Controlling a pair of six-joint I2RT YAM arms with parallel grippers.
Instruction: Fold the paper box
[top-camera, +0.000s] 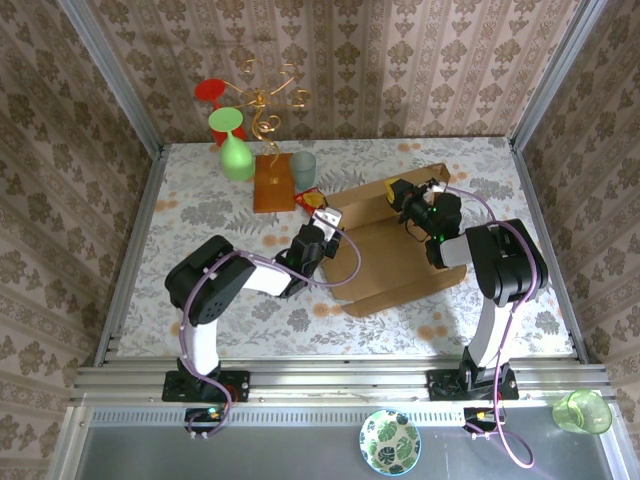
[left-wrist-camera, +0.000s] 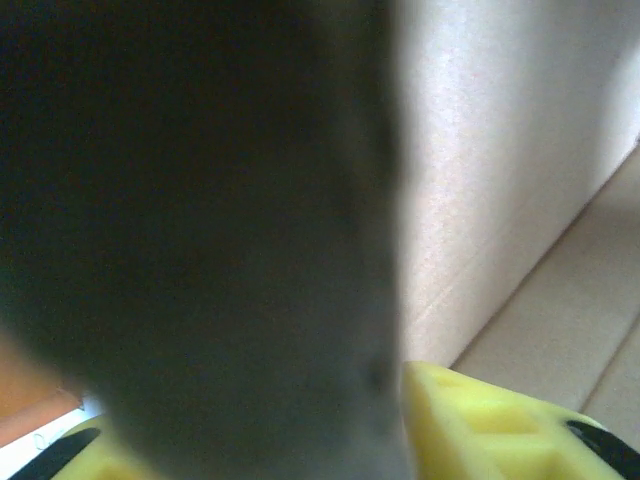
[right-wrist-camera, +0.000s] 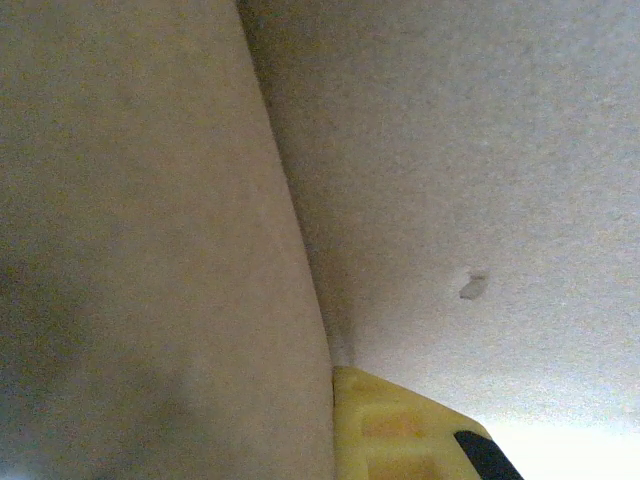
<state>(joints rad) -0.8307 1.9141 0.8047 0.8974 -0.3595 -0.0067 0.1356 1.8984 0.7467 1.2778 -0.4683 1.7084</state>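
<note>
From the top external view, the paper box (top-camera: 385, 265) lies opened out on the right-centre of the table (top-camera: 190, 215), with its far strip raised. The left gripper (top-camera: 325, 222) is at the box's left edge and the right gripper (top-camera: 400, 193) at the far strip. Whether the left claw is apart or together cannot be told here. A grey cup (top-camera: 302, 165) stands just beyond the box's far-left corner, beside a wooden slab (top-camera: 272, 182); its contents cannot be made out. A patterned bowl (top-camera: 390, 440) and a green cup (top-camera: 582, 411) sit on the near ledge. Bare table lies left of the box and along its near edge.

In the left wrist view, a dark blurred mass sits close to the lens between yellow fingers (left-wrist-camera: 480, 420). A cardboard wall stands on the right. Its grip cannot be told.

In the right wrist view, one yellow finger (right-wrist-camera: 390, 430) shows against cardboard, with a flap edge running down the middle. The claw's state cannot be told.
</note>
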